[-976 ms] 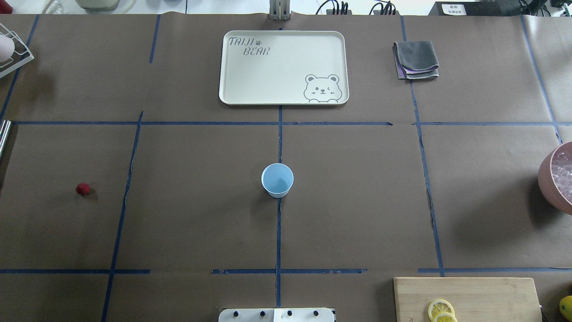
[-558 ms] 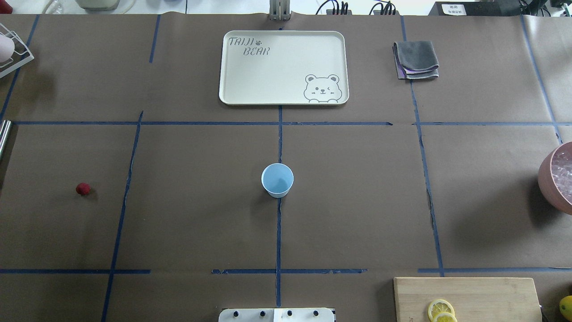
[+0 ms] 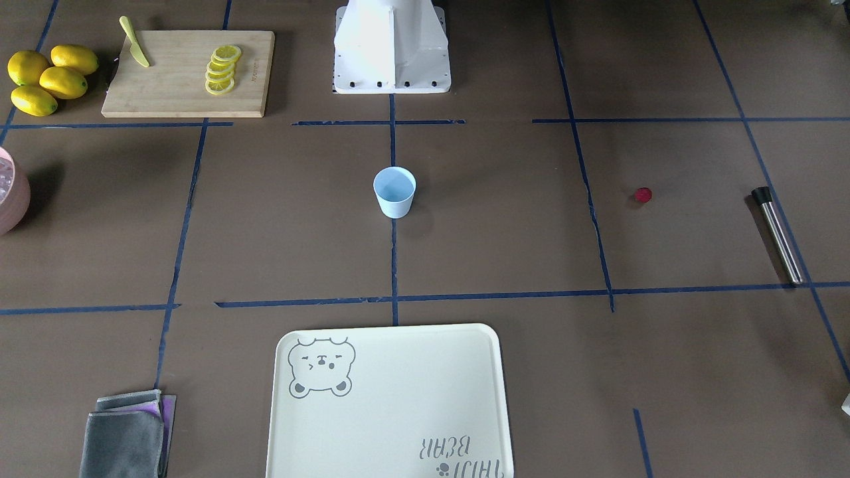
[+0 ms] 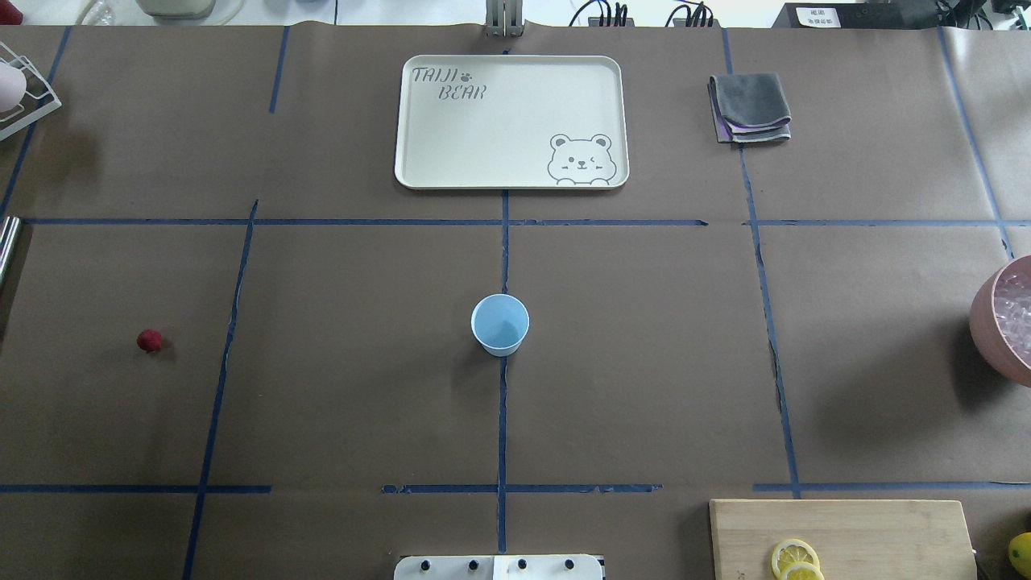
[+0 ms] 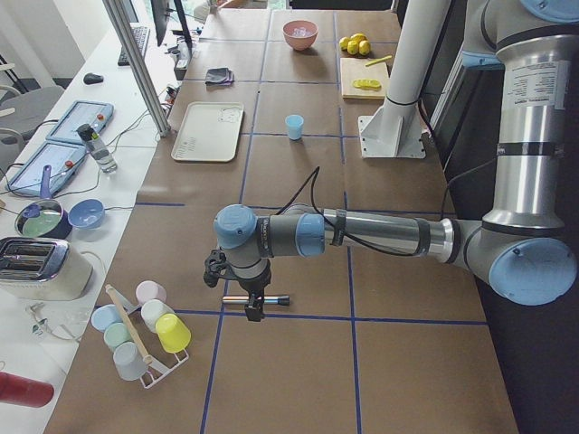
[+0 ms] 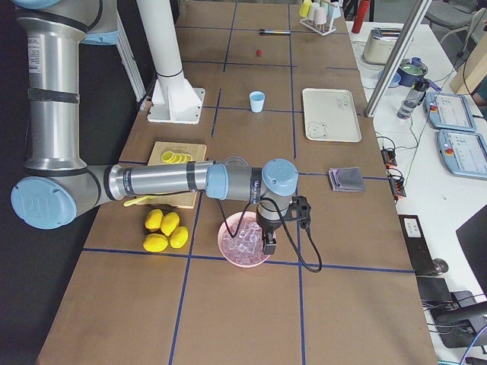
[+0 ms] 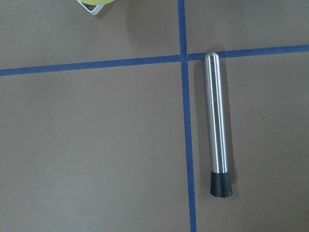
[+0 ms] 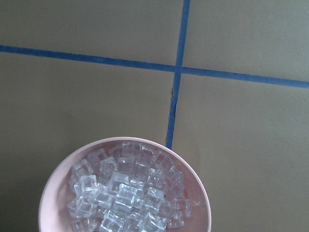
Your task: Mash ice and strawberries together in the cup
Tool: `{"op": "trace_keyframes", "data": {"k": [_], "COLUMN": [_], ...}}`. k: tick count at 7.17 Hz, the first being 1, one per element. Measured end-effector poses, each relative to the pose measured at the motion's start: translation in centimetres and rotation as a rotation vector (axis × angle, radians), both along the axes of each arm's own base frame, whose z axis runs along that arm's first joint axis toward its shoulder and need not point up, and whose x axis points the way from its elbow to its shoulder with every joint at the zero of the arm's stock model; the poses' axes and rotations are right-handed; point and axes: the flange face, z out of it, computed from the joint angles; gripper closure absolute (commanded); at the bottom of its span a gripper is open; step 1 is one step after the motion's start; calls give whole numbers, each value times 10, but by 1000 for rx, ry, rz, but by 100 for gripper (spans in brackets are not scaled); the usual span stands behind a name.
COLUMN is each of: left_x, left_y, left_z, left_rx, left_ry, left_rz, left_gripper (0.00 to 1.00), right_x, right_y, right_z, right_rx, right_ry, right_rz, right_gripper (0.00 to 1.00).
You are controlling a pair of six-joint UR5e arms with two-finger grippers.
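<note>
Our left arm reaches out low and flat over the table. Its wrist bends so the left gripper points straight down. The gripper hangs right over a shiny metal stick with a black tip. The stick lies flat beside a blue tape line. We cannot tell if this gripper's fingers are apart or together.

Our right arm reaches out flat the same way on the other side. The right gripper points down over the pink bowl. The ice is piled in that bowl as many clear little blocks. We cannot tell how this gripper's fingers stand either.

Now we look down from above. The light blue cup stands upright in the middle of the table, on a tape line. We can see its blue bottom. Closest to us, a wooden board with lemon slices sits at 5 o'clock from the cup. The strawberry is one small dark red piece. It lies on the table at 9 o'clock from the cup, well apart from it. The pink bowl is at 3 o'clock, also well apart. Farther away, a cream tray with a bear on it lies at 12 o'clock. A folded gray cloth lies at 1 o'clock.

We look at the view from above one second ago and find no change. The cup, the strawberry, the bowl and the tray are all in the same spots.
</note>
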Motion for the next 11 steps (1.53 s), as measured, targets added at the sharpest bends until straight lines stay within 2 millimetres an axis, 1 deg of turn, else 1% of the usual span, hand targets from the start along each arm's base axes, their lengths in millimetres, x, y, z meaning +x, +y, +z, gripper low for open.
{"op": "trace_keyframes", "data": {"k": [1,3,4,5,6,7,8,9,10,11], "left_x": [3,11,12,13,13,13,13,13,13,13], "left_y": [-1,-2,-2,-2,-2,-3,-3,-3,-2,-2], "left_z": [-2,-7,-8,-9,-9,-8,-7,-7,-8,-9], "left_rx": [3,11,12,15,23,30,35,38,40,43], "left_ry": [6,45,58,63,65,65,66,66,66,66], "left_rz": [5,15,16,17,17,18,18,18,18,17], "left_gripper": [0,0,0,0,0,0,0,0,0,0], "right_x": [-11,-42,-58,-70,-74,-76,-80,-85,-92,-99], "right_y": [3,24,36,50,66,75,79,78,76,75], "right_z": [-5,-22,-25,-20,-8,4,17,28,31,32], "right_rx": [4,-58,-98,-120,-135,-148,-178,-220,-253,-277], "right_ry": [-1,0,1,-4,-12,-15,-11,-4,0,4], "right_rz": [-16,14,62,122,179,206,222,245,264,273], "right_gripper": [0,1,1,3,6,3,4,4,5,9]}}
